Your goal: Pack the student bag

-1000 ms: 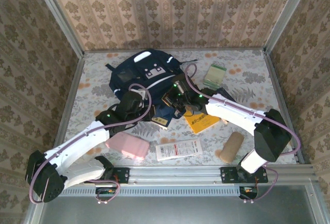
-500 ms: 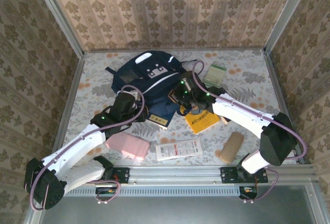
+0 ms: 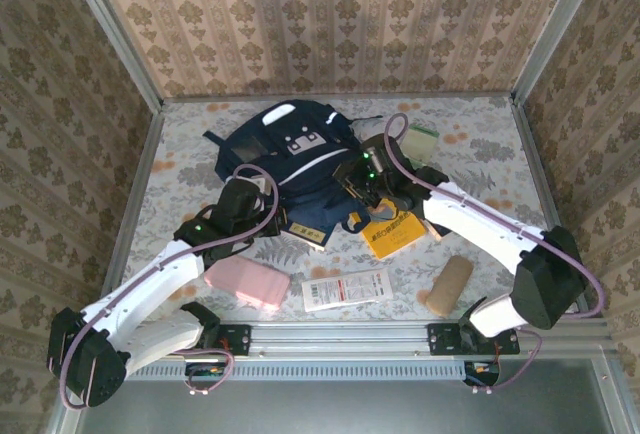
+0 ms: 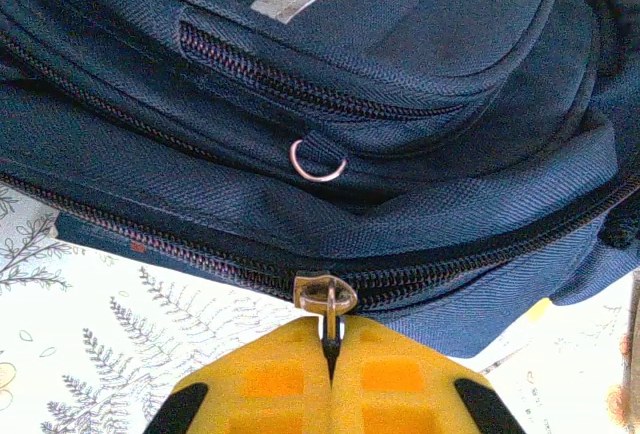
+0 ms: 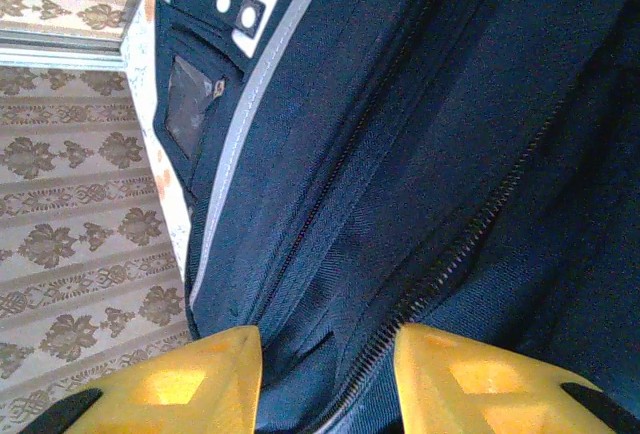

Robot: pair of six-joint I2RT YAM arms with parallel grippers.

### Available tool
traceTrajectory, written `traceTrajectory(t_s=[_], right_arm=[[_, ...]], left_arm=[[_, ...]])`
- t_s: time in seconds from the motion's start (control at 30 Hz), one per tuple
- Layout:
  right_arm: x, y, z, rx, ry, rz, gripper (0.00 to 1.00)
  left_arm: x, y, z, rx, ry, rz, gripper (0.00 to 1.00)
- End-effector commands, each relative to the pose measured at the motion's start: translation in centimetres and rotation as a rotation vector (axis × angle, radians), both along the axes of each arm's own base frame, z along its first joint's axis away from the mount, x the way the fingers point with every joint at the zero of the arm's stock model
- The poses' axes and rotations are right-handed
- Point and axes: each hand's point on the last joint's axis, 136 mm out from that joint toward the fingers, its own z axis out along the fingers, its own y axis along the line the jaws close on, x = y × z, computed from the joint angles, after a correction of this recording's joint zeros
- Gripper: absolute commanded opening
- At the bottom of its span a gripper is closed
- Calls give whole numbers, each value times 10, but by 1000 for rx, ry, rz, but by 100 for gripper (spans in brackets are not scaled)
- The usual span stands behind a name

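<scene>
Student bag (image 3: 288, 150) lies flat on the patterned table (image 3: 480, 169), upper centre of the top view, white patches facing up

Left gripper (image 3: 266, 216) sits at the bag's lower left edge in the top view. Left wrist view: the yellow fingers (image 4: 270, 379) are pressed together at the bottom centre of the frame, left gripper (image 4: 330, 332) pinching the metal zipper pull (image 4: 326, 296) of the bag's long lower zip. A small metal ring (image 4: 318, 162) hangs on a fabric loop just above, mid-frame

Right gripper (image 3: 352, 184) is over the bag's lower right edge in the top view. Right wrist view: the two yellow fingers (image 5: 190, 382) stand apart at the bottom of the frame with navy fabric and a zip line in the gap; right gripper (image 5: 330, 359) grips nothing that I can see

Lower part of the top view, apart from the bag: pink pouch (image 3: 247, 283) at left, white packet (image 3: 346, 290) at centre, tan roll (image 3: 449, 285) at right. Yellow booklet (image 3: 392, 234) lies under the right arm
</scene>
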Motion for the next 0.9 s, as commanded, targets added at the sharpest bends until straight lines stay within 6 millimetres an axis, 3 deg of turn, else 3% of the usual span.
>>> traceTrajectory(t_s=[0.0, 0.03, 0.3, 0.6, 0.77, 0.87], right_arm=[[-10, -14, 5, -32, -8, -7, 41], [-15, -15, 17, -2, -26, -2, 40], [-35, 12, 40, 81, -32, 77, 40], [-47, 28, 14, 142, 34, 81, 43], [-40, 37, 7, 166, 38, 81, 44], [-35, 42, -9, 155, 70, 71, 44]], left_arm=[[3, -21, 35, -60, -75, -66, 0], [2, -25, 35, -59, -75, -76, 0], [2, -57, 38, -63, -79, -134, 0], [3, -78, 46, -65, -91, -168, 0], [0, -87, 48, -67, -95, -186, 0], [-2, -89, 49, -66, -97, -192, 0]])
